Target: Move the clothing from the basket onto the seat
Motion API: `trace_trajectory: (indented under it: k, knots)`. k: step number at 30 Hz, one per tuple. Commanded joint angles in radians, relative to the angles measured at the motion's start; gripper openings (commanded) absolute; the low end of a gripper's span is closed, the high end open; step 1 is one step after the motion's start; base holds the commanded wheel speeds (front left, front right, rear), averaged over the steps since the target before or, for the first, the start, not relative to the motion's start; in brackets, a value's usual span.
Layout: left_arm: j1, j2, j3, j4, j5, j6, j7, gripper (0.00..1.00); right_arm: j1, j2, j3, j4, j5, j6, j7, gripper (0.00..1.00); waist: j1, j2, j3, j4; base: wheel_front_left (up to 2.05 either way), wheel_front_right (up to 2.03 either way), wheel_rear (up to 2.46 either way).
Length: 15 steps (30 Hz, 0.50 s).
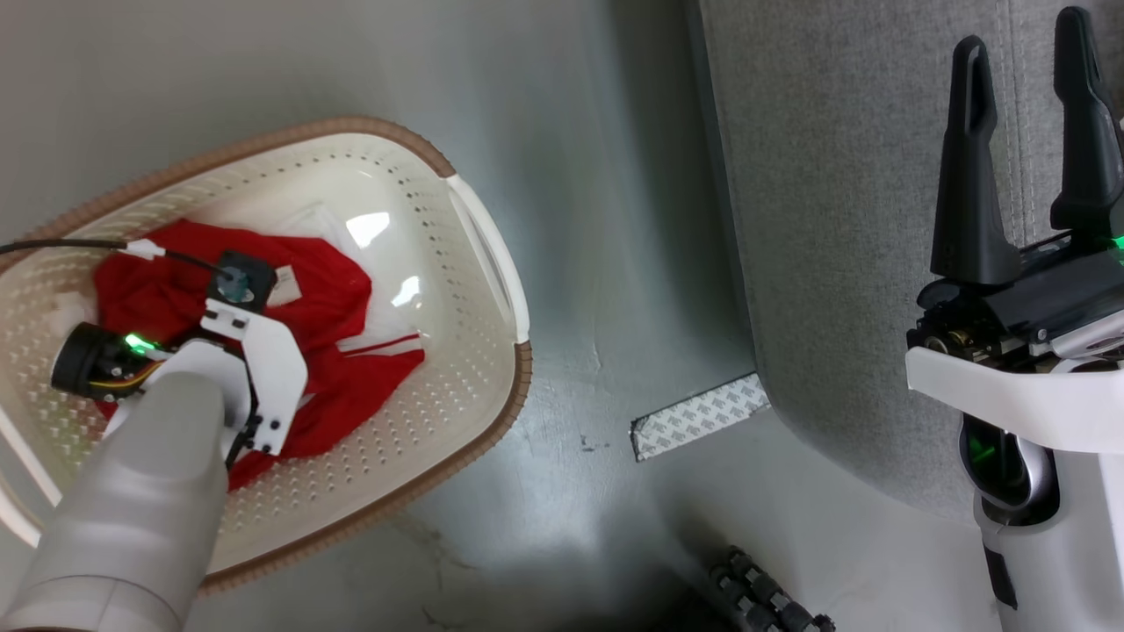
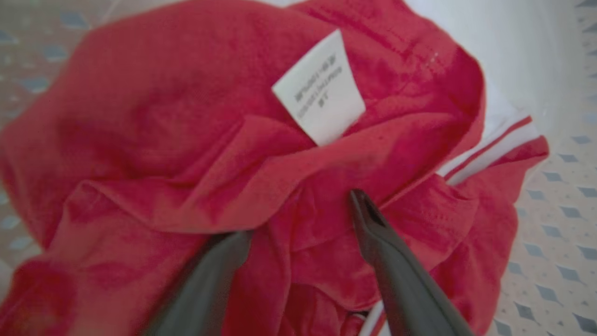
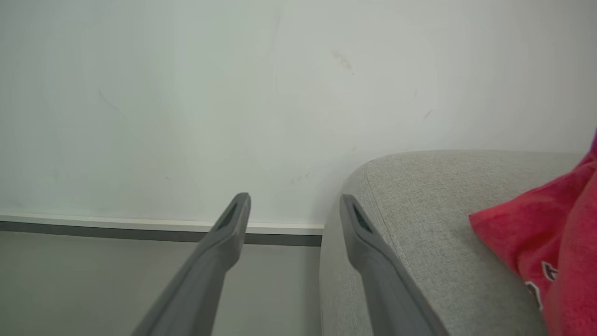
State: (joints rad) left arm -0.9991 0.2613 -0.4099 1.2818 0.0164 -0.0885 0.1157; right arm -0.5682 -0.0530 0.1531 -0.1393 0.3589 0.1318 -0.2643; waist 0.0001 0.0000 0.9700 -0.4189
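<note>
Red and bunched, the striped garment [image 1: 325, 307] lies in the cream laundry basket [image 1: 457, 351] at left, where the left gripper [image 2: 301, 214] reaches down, fingers [image 2: 387, 252] spread wide among its folds. Farther right, the right gripper [image 1: 1023, 39] hangs open and empty over the grey sofa [image 1: 834, 219], which bears a lettered red garment [image 3: 550, 242].

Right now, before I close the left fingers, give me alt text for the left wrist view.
A crumpled red garment with a small white label and white stripes lies in the perforated cream basket. The left fingers are spread open, tips down among its folds, not yet closed.
</note>
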Motion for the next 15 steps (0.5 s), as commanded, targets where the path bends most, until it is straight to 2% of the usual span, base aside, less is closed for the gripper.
trace_trajectory:
  k: [1, 7, 8, 10, 15]
  knots:
    - [-0.010, 0.009, -0.008, 0.004, 0.017, -0.004, 0.014, 1.00, -0.004, 0.004, -0.002, -0.009, 0.002, -0.002, 0.000, 1.00, -0.0001, 0.0000, 0.012, -0.006, 0.00, 0.00, 0.00]
    - [-0.002, 0.027, -0.086, 0.014, 0.071, -0.023, 0.128, 1.00, 0.012, 0.004, -0.001, -0.021, 0.014, -0.002, 0.000, 1.00, -0.0001, 0.0000, 0.023, -0.006, 0.00, 0.00, 0.00]
    - [-0.002, 0.030, -0.096, 0.015, 0.077, -0.026, 0.145, 0.95, 0.012, 0.004, 0.000, -0.020, 0.014, -0.002, 0.000, 1.00, -0.0001, 0.0000, 0.022, -0.006, 0.00, 0.00, 0.00]
    - [-0.009, 0.036, -0.107, 0.014, 0.081, -0.028, 0.148, 0.00, 0.010, 0.004, 0.001, -0.015, 0.020, -0.002, 0.000, 1.00, -0.0001, 0.0000, 0.020, -0.008, 0.00, 0.00, 0.00]
    - [-0.025, 0.033, -0.107, 0.009, 0.057, -0.025, 0.113, 0.00, -0.006, 0.004, 0.001, -0.006, 0.029, -0.002, 0.000, 1.00, -0.0001, 0.0000, 0.008, -0.016, 0.00, 0.00, 0.00]
